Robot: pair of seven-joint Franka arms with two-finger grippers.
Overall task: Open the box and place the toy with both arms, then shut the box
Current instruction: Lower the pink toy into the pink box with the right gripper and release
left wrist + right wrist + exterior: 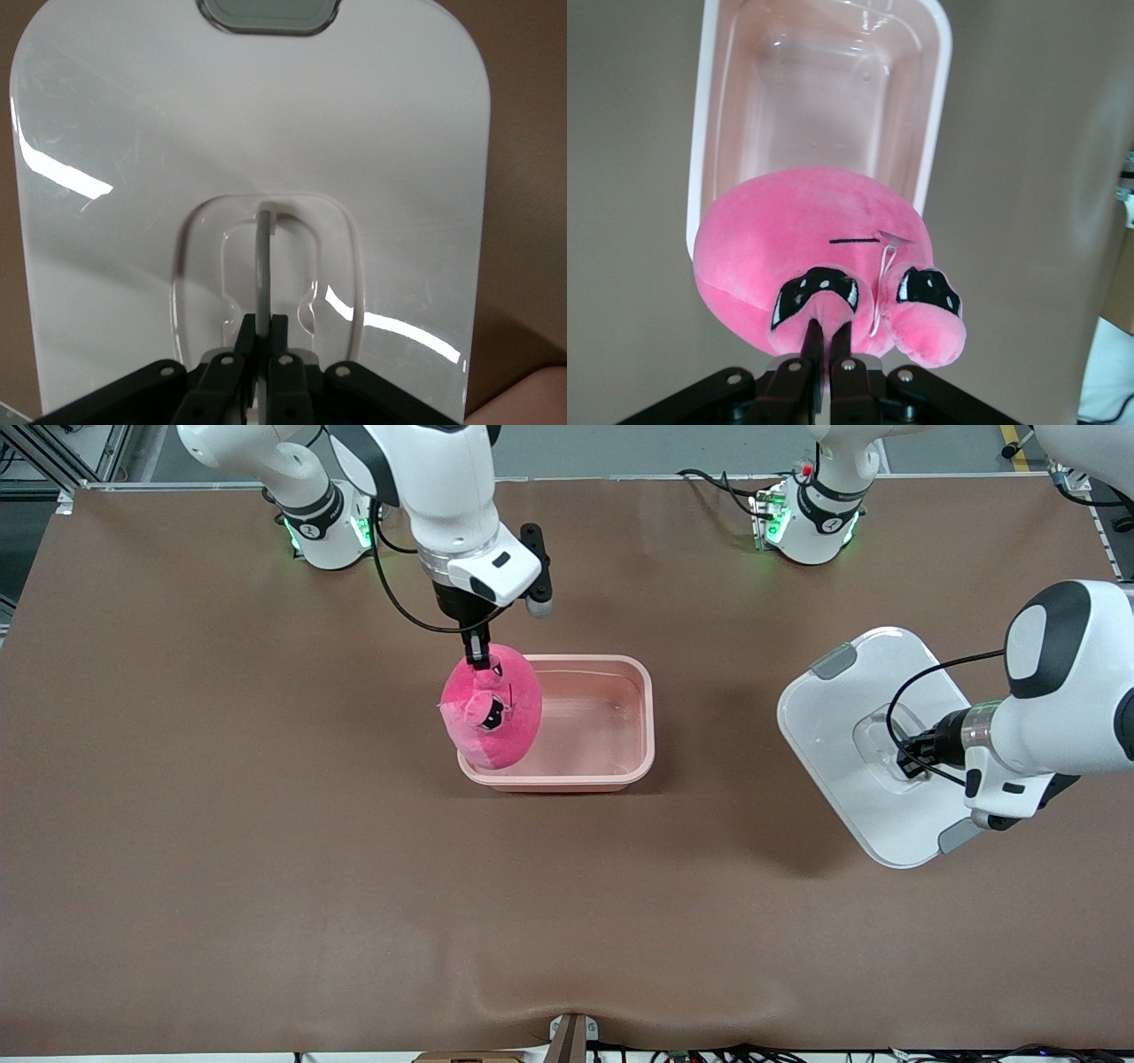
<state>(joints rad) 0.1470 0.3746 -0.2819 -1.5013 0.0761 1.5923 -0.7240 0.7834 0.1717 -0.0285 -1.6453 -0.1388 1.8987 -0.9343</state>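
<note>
The placing step is being carried out: the box (611, 722) is standing open near the middle of the desk (266, 850), and the toy (493, 707) is being held over the box's end toward the right arm, at about nine o'clock of the tub's middle in the front view. The toy is being gripped by the right hand (478, 657), whose fingers are clenched on a small bump of plush at the top, so that the plush body is hanging partly over the rim. Nothing is being held inside the box yet; its pale pink floor is showing bare. The lid (873, 748) is being kept off the box, toward the left arm's end of the desk at roughly three o'clock of the tub, and its clear recessed handle is being pinched by the left hand (912, 755). Next, it is judged, the toy is to be brought fully over the hollow, lowered and released, before the lid is returned.
</note>
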